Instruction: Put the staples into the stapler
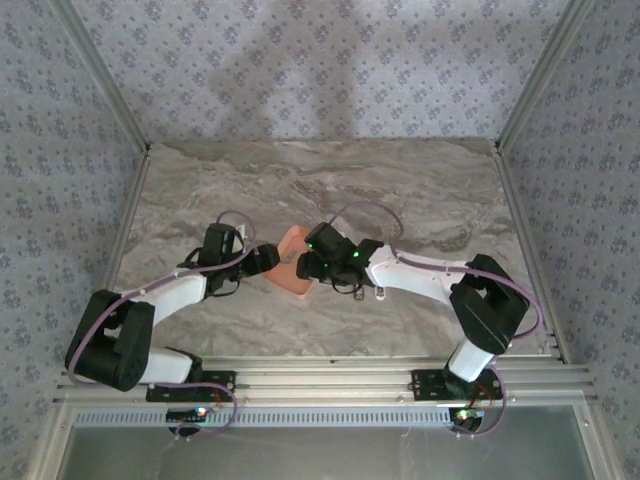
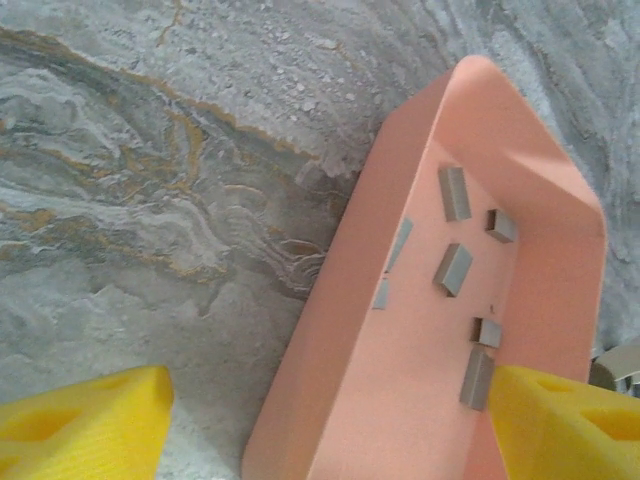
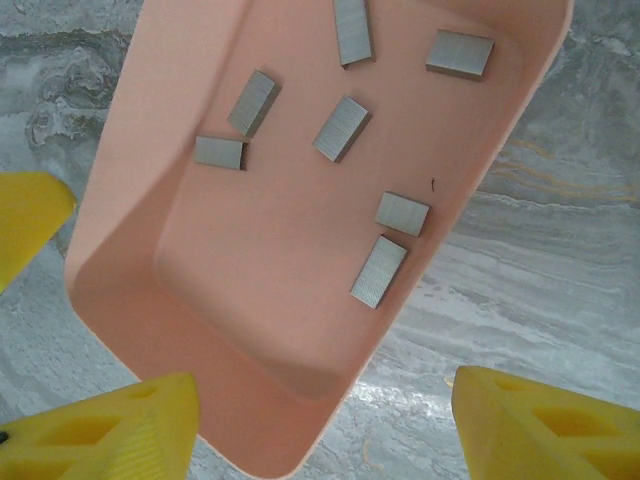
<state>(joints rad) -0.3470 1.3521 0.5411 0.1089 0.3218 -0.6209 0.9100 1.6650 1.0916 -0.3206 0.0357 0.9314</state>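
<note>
Several staples (image 3: 340, 128), short grey metal bars, lie loose in the salmon-orange tray (image 3: 250, 330); they also show in the left wrist view as staples (image 2: 453, 268) on the tray's floor (image 2: 400, 400). My left gripper (image 2: 325, 425) is open and straddles the tray's long wall, one yellow finger (image 2: 85, 420) over the table and the other finger (image 2: 565, 420) inside, close to a staple. My right gripper (image 3: 320, 430) is open with the tray's near corner between its fingers, gripping nothing. From above, the left gripper (image 1: 268, 260) and right gripper (image 1: 310, 262) flank the tray (image 1: 292, 270). A small white object (image 1: 381, 292) by the right forearm is too small to identify as the stapler.
The tray sits mid-table on a grey marbled surface (image 1: 420, 200) with metal rails along its left and right sides. The left gripper's yellow finger (image 3: 25, 215) stands close beside the tray in the right wrist view. Both arms reach inward and meet at the tray.
</note>
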